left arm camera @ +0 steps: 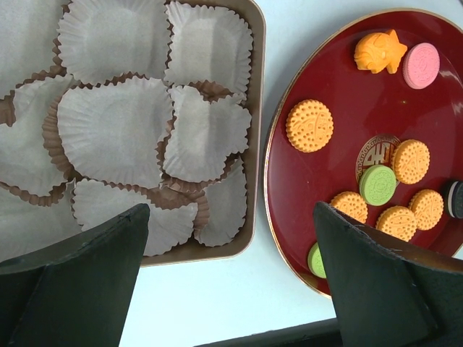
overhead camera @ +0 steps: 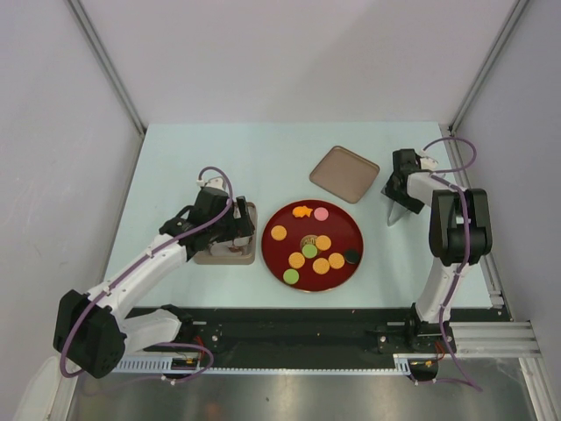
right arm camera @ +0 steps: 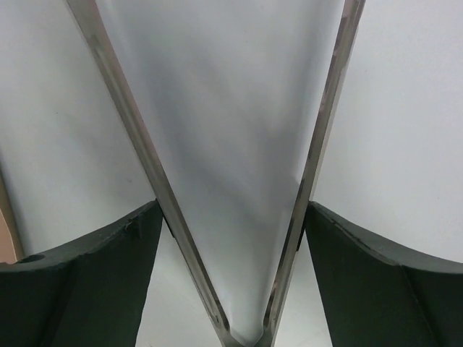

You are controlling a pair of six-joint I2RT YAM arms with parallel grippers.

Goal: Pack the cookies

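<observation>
The cookies lie on a dark-red round plate at mid-table: several orange discs, two green, one pink, one black and an irregular orange piece. In the left wrist view an orange cookie, the pink one and a green one show on the plate. My left gripper hangs open and empty over the gap between plate and cup tray. My right gripper, right of the plate, is closing on metal tongs that spread in a V.
A brown tray full of pale paper cups sits left of the plate, partly under my left arm. An empty brown tray lies behind the plate. The tongs' tips point at the table near the right edge.
</observation>
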